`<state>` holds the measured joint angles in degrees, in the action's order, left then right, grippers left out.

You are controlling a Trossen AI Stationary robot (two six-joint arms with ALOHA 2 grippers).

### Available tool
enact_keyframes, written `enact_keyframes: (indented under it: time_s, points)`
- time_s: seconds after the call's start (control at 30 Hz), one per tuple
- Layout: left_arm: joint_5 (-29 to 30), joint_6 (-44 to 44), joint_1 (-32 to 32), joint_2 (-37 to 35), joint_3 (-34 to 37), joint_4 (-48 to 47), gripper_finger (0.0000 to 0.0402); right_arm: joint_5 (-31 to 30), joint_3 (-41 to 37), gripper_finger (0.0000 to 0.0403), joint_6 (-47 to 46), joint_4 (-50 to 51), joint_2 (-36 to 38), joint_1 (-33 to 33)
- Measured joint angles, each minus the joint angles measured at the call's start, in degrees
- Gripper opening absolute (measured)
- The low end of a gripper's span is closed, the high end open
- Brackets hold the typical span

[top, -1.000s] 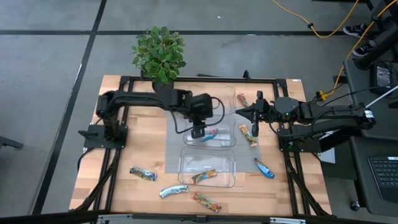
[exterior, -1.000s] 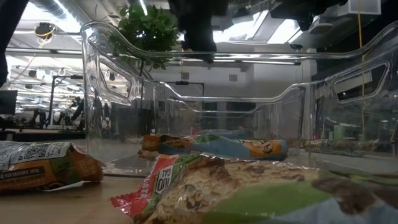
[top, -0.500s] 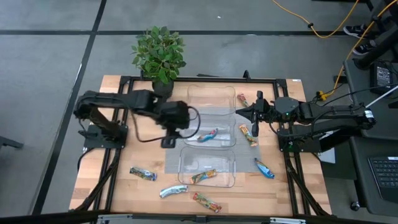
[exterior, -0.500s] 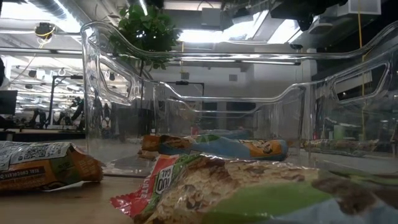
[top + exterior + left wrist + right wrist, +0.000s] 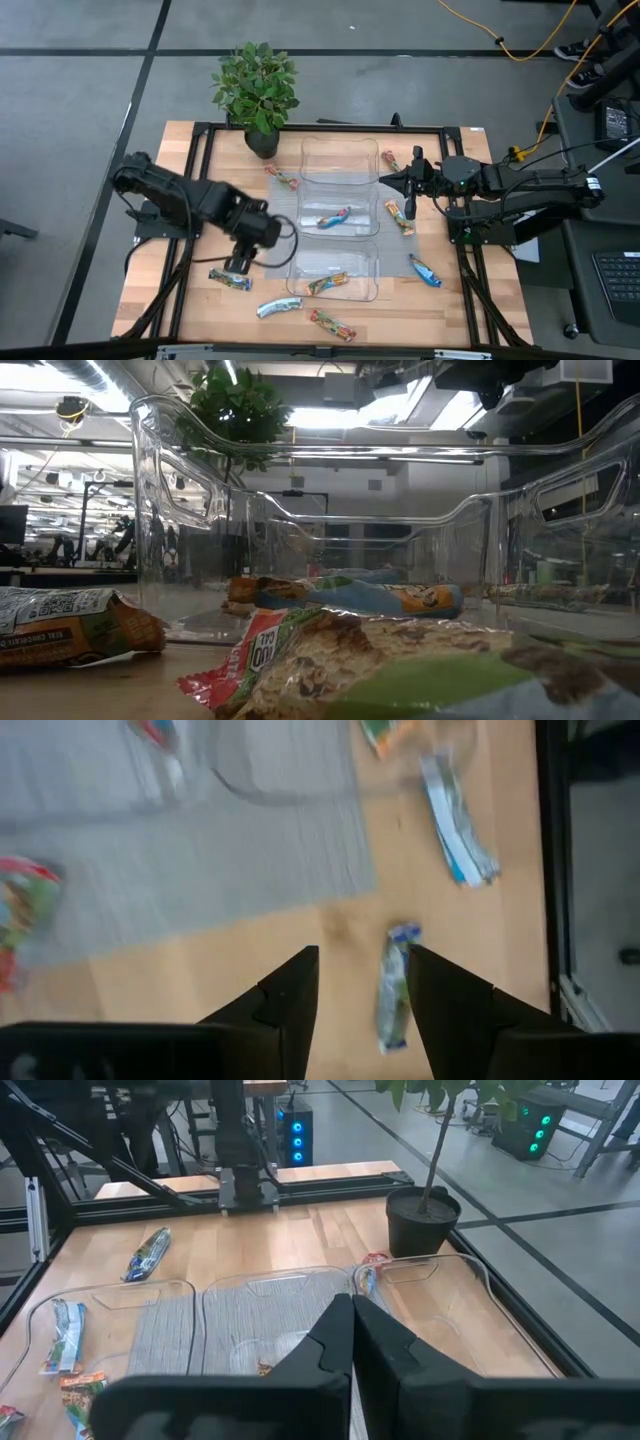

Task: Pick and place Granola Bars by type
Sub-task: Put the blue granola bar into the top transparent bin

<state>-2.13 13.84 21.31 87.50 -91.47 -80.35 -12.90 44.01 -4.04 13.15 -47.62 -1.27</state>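
Shiny wrapped granola bars lie scattered on the table. My left gripper (image 5: pixel 240 263) hangs part open, high above the table, by a blue-silver bar (image 5: pixel 230 280) near the table's left near corner. In the left wrist view that bar (image 5: pixel 392 988) lies flat on the wood, beyond the gap between my fingers (image 5: pixel 362 988), untouched. One bar (image 5: pixel 335 217) lies in the middle clear tray (image 5: pixel 372 228), an orange one (image 5: pixel 327 284) in the near tray (image 5: pixel 372 262). My right gripper (image 5: pixel 405 186) waits shut in the air, right of the trays (image 5: pixel 350 1330).
A far tray (image 5: pixel 340 150) holds no bar. Loose bars lie left of it (image 5: pixel 282 178), right of the trays (image 5: pixel 389 160) (image 5: pixel 400 217) (image 5: pixel 425 270) and near the front edge (image 5: pixel 278 307) (image 5: pixel 332 324). A potted plant (image 5: pixel 257 90) stands at the far edge. A grey mat (image 5: pixel 200 870) lies under the trays.
My left gripper has swung from above the middle tray toward the table's left and near edge, ending high up near the blue-silver bar on the wood. The bar in the middle tray has stayed lying there. My right arm has kept still.
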Motion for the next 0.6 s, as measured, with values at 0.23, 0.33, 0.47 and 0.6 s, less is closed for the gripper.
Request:
enact_keyframes:
  time_s: [0.23,0.33,0.47,0.6]
  points:
    - [-0.08,13.3,6.36,-5.72,16.92,12.25,0.0143,-0.01,0.0,0.0008,-0.02,-0.02,0.0,0.01]
    - [-0.04,20.4,9.24,-8.96,25.52,21.0,0.0143,0.01,0.0,0.0008,-0.01,-0.03,0.0,0.02]
    - [1.67,29.99,13.15,-11.52,35.31,28.56,0.0143,0.02,0.0,0.0008,-0.02,-0.02,0.0,0.02]
    - [2.32,37.3,16.38,-11.69,41.29,30.61,0.0146,0.01,0.0,0.0008,0.0,-0.03,0.0,0.02]
